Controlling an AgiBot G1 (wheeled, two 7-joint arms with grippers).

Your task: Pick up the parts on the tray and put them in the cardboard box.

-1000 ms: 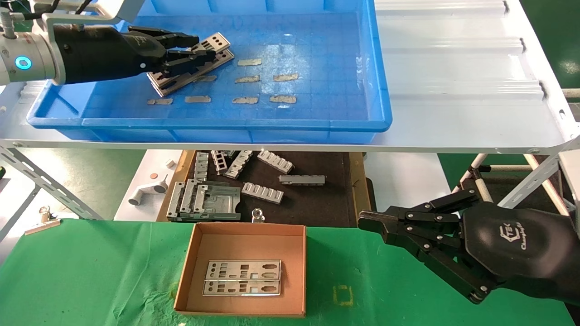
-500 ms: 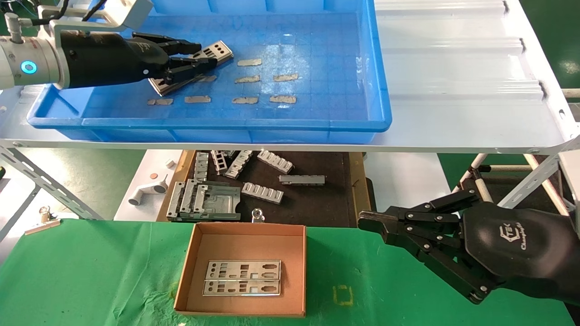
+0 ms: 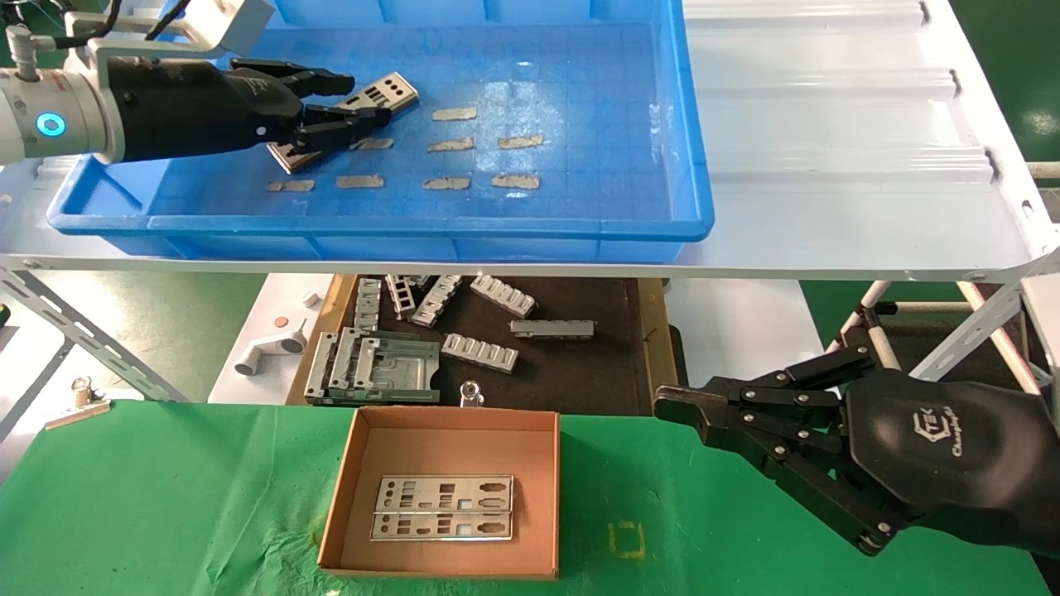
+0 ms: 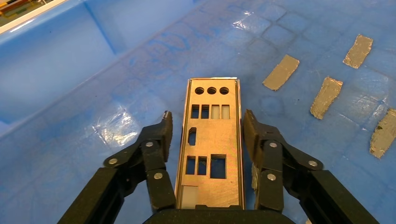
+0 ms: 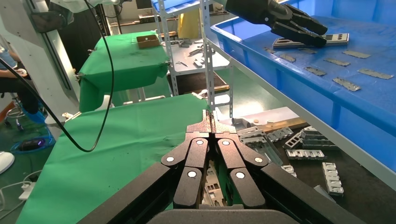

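Left wrist view: a silver part (image 4: 211,140) lies on the tray between the open fingers of the left pincer (image 4: 208,130), at the upper left of the head frame. Tape scraps (image 3: 451,145) lie nearby. The edge grip looks thin, so the part could slip out during transfer to the cardboard box (image 3: 447,430), lower centre, where two parts (image 3: 443,507) lie. The right pincer (image 3: 662,406) is held closed and empty at lower right.
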